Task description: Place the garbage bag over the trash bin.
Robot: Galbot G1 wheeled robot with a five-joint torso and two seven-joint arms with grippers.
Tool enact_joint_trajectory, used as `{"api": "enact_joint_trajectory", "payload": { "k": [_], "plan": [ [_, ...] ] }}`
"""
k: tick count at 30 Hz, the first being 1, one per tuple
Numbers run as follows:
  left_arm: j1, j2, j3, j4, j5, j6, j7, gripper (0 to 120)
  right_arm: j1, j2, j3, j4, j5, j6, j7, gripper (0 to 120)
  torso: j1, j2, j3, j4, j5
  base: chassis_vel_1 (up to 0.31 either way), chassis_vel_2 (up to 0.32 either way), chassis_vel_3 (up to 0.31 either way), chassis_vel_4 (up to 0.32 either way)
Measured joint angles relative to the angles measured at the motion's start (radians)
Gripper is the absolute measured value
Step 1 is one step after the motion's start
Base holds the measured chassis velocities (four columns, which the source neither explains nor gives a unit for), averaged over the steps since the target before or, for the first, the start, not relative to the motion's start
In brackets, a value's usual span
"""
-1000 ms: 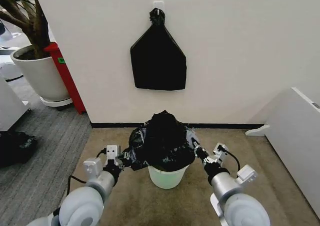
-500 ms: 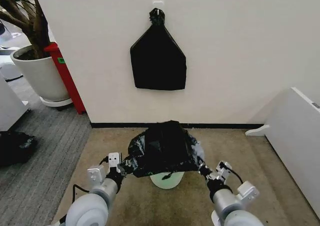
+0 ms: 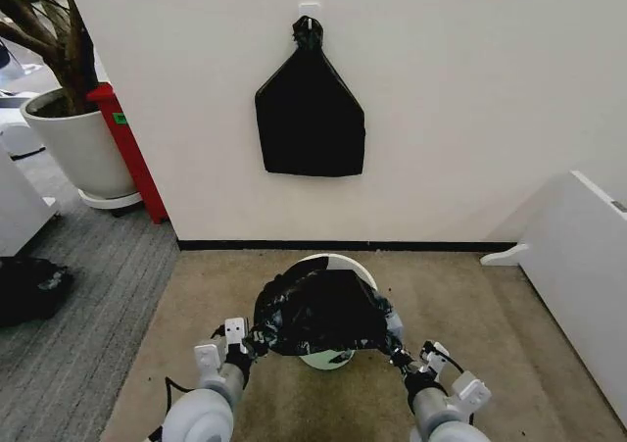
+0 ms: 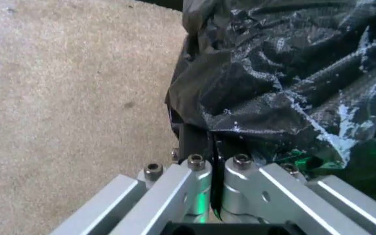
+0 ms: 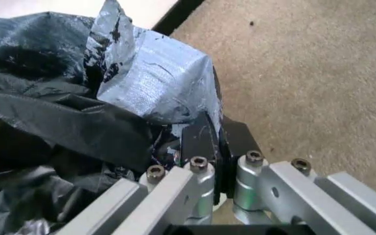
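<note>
**Bag held above the bin**

We gripped the garbage bag (image 3: 323, 313) on both sides: our left gripper (image 3: 253, 341) and right gripper (image 3: 395, 349) were clenched on its edges. It hung over the trash bin's (image 3: 333, 262) near half. We read no writing.

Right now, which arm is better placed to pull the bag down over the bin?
Neither alone. The left gripper and right gripper each pinch one side of the bag, which only partly covers the bin, so probably both.
</note>
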Motion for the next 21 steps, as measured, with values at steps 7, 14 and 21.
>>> {"api": "enact_joint_trajectory", "payload": {
  "k": [7, 14, 21],
  "plan": [
    [-0.025, -0.029, 0.015, 0.05, 0.035, -0.015, 0.023, 0, 0.069, -0.002, 0.0, -0.081, -0.039, 0.017, -0.094, 0, 0.0, 0.0, 0.0, 0.0, 0.0, 0.0, 0.0, 0.0, 0.0],
    [-0.047, -0.053, -0.008, 0.084, 0.031, -0.016, 0.036, 0, 0.156, -0.02, -0.022, -0.154, -0.045, -0.002, -0.135, 0, 0.0, 0.0, 0.0, 0.0001, 0.0001, 0.0, 0.0, 0.0, 0.0],
    [-0.066, -0.095, -0.023, 0.153, 0.026, -0.02, 0.062, 0, 0.215, -0.027, -0.043, -0.237, -0.045, -0.043, -0.192, 0, 0.0, 0.0, 0.0, 0.0001, 0.0001, 0.0, 0.0, 0.0, 0.0]
  ]
}}
